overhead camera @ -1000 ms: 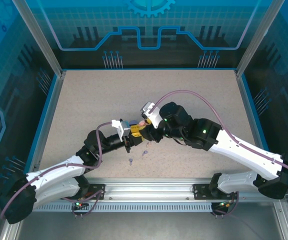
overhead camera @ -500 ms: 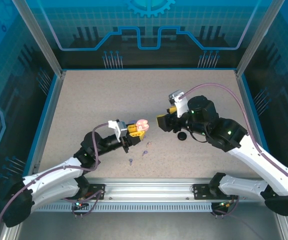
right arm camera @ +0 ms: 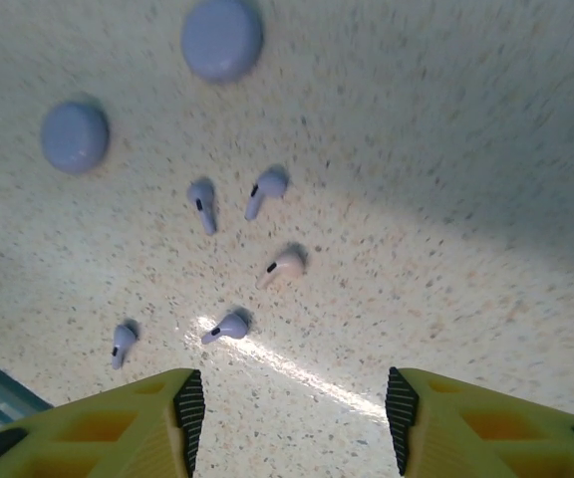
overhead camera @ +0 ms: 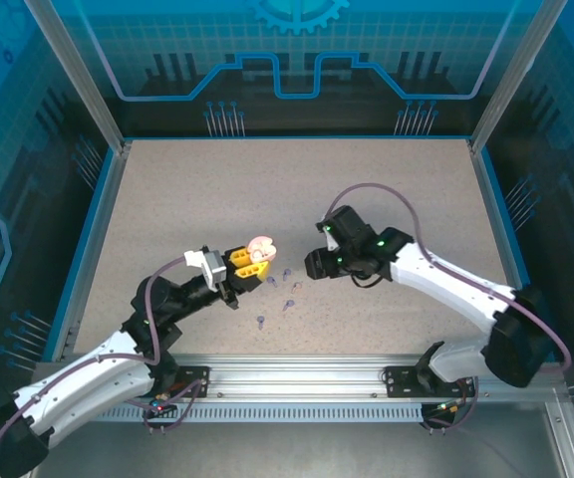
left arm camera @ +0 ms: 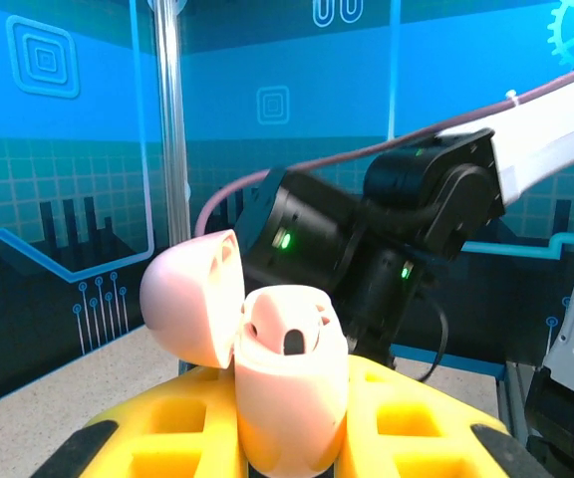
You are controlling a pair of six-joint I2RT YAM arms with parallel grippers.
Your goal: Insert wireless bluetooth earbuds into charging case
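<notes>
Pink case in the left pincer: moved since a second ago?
Yes. The pink case, gripped by the left pincer, went left: a second ago it sat straight behind the lavender earbud in the top view; now it sits left of it.

White arms [overhead camera: 446,284], blk joints [overhead camera: 352,249], purple cables [overhead camera: 367,189], yellow end effector fingers [right arm camera: 118,418]

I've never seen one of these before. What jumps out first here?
A pink case, its lid flipped open, is clamped in the left gripper near the table's middle. The right gripper hangs open over tiny earbuds scattered on the speckled table, four lavender and one pink.
</notes>
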